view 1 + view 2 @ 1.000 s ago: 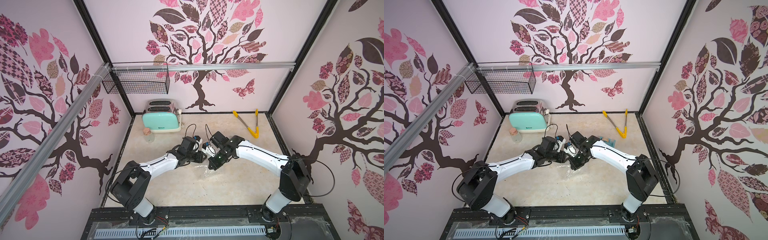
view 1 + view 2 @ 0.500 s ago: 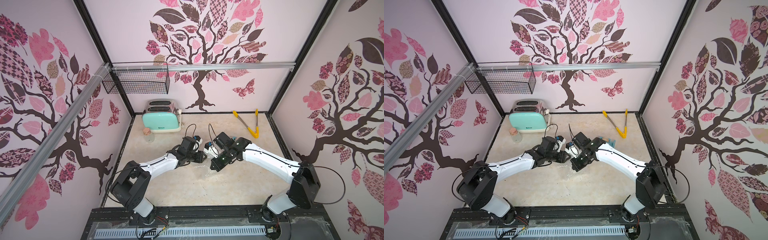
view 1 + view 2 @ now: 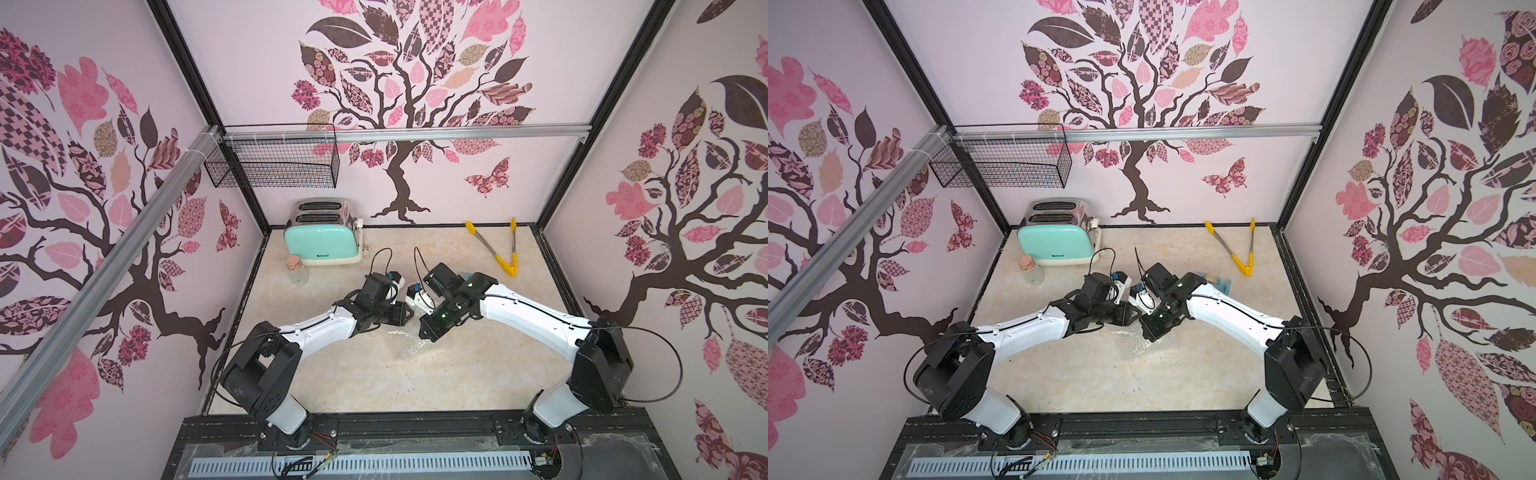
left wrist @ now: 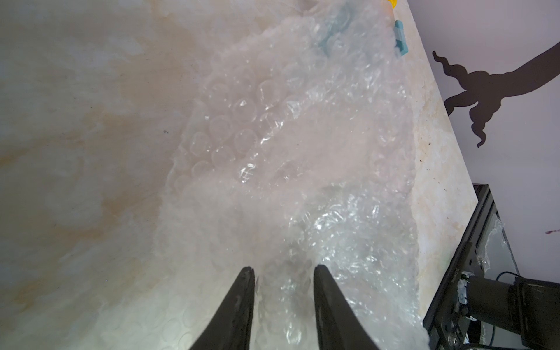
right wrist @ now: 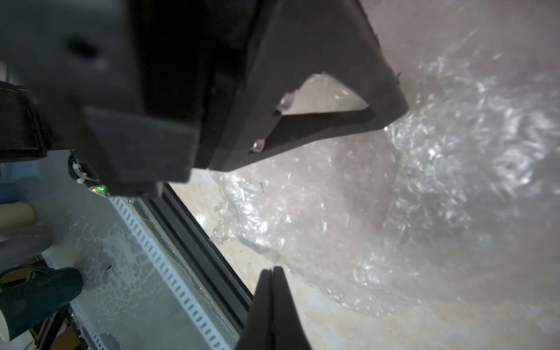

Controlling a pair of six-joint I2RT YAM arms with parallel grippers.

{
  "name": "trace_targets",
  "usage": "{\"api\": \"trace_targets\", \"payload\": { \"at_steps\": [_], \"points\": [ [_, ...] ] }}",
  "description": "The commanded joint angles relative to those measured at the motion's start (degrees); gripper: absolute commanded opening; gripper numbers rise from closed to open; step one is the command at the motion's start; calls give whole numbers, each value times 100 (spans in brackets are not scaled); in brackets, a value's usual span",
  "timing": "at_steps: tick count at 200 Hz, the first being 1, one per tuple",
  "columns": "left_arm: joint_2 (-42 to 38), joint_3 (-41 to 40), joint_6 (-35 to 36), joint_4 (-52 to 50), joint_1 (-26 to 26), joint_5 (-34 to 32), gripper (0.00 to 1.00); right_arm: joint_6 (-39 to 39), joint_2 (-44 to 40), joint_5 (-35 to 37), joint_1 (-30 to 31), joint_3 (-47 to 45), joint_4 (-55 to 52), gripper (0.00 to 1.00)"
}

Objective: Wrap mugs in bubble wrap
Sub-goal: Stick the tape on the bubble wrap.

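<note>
Both low and angled inward, left hand (image 4: 284, 269) clasps bunched bubble wrap (image 4: 272, 136), right hand (image 5: 271, 270) pinched shut.

The bubble wrap (image 4: 272, 136) lies crumpled on the desk (image 4: 75, 121), clear, shiny and dotted with round bubbles. One bunched fold of it is pinched in the left tool (image 4: 283, 269)

bubble wrap (image 4: 272, 136): clear glossy plastic | table (image 4: 75, 121): smooth, marbled
</note>
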Motion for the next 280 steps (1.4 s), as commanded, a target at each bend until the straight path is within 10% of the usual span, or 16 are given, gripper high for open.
{"api": "trace_targets", "payload": {
  "at_steps": [1,178,205,252,280],
  "points": [
    [-56,-9,95,46,-10,11,36,-63,182,153,35,312,-134,0],
    [-99,-46,95,42,-11,1,36,487,-552,754,35,62,231,74],
    [-81,-38,87,49,-11,10,36,628,-875,402,35,-68,412,64],
    [-78,-38,95,42,-10,2,36,787,-1007,-554,129,-775,865,3],
    [-102,-42,91,42,-15,-7,36,909,-957,-558,140,-916,1101,0]
  ]
}}
